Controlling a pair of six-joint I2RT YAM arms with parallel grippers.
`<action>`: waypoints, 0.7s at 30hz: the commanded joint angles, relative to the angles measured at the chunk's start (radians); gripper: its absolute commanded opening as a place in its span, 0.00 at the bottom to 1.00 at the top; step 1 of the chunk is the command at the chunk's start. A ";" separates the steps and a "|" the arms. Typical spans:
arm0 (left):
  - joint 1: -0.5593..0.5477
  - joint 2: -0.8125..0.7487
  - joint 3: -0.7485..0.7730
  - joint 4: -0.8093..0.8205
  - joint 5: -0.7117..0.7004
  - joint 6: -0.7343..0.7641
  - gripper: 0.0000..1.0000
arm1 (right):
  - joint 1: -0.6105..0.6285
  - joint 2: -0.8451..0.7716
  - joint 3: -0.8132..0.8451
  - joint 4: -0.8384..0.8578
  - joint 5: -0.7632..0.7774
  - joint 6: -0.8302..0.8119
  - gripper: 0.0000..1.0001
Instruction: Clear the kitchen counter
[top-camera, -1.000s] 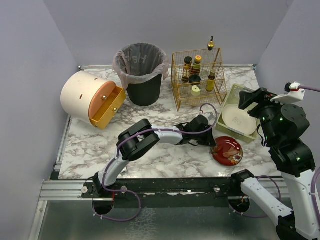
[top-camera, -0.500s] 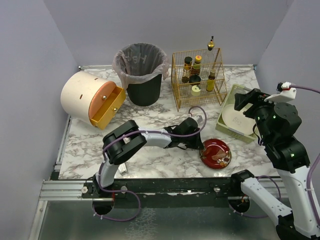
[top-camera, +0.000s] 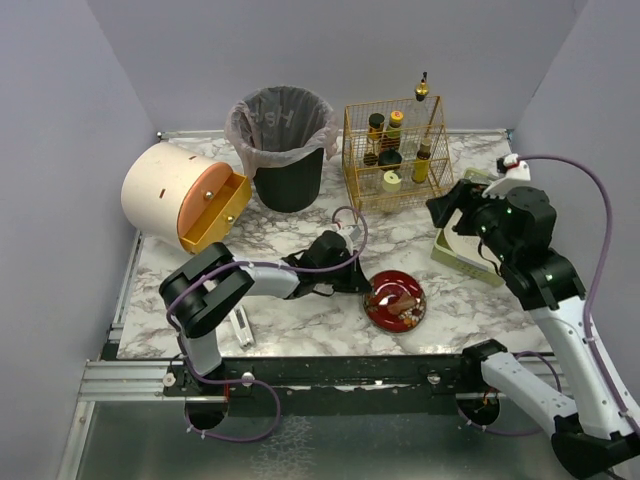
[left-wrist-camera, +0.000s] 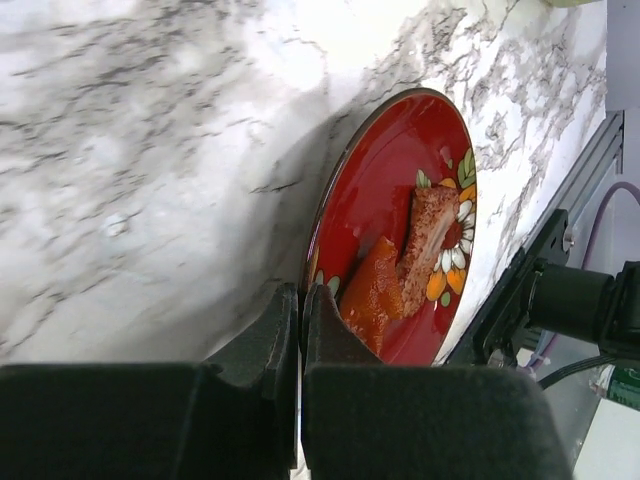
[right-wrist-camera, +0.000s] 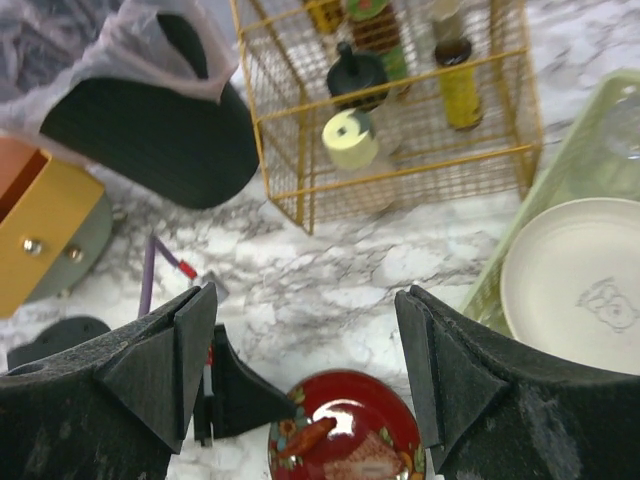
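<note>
A red plate (top-camera: 395, 299) with food scraps lies on the white marble kitchen counter (top-camera: 300, 230) near its front edge. It also shows in the left wrist view (left-wrist-camera: 400, 220) and the right wrist view (right-wrist-camera: 345, 430). My left gripper (top-camera: 362, 288) is shut on the plate's left rim, its fingers (left-wrist-camera: 285, 320) pinching the edge. My right gripper (top-camera: 452, 212) is open and empty, held above the counter between the plate and the green tray (top-camera: 448, 245).
A black bin (top-camera: 285, 150) with a liner stands at the back. A gold wire rack (top-camera: 395, 160) holds bottles. A round cream container with an open orange drawer (top-camera: 185, 200) lies at the left. A white plate (right-wrist-camera: 575, 285) sits in the green tray.
My left gripper has dragged the red plate leftward along the counter's front. My right gripper has moved left, away from the tray.
</note>
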 joint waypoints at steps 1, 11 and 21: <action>0.060 -0.066 -0.066 0.103 0.108 0.038 0.00 | -0.001 0.067 -0.051 0.033 -0.212 -0.030 0.79; 0.179 -0.183 -0.156 0.105 0.209 0.041 0.00 | 0.000 0.280 -0.117 -0.021 -0.375 -0.106 0.79; 0.282 -0.294 -0.221 0.091 0.326 0.046 0.00 | -0.002 0.440 -0.158 0.024 -0.577 -0.142 0.73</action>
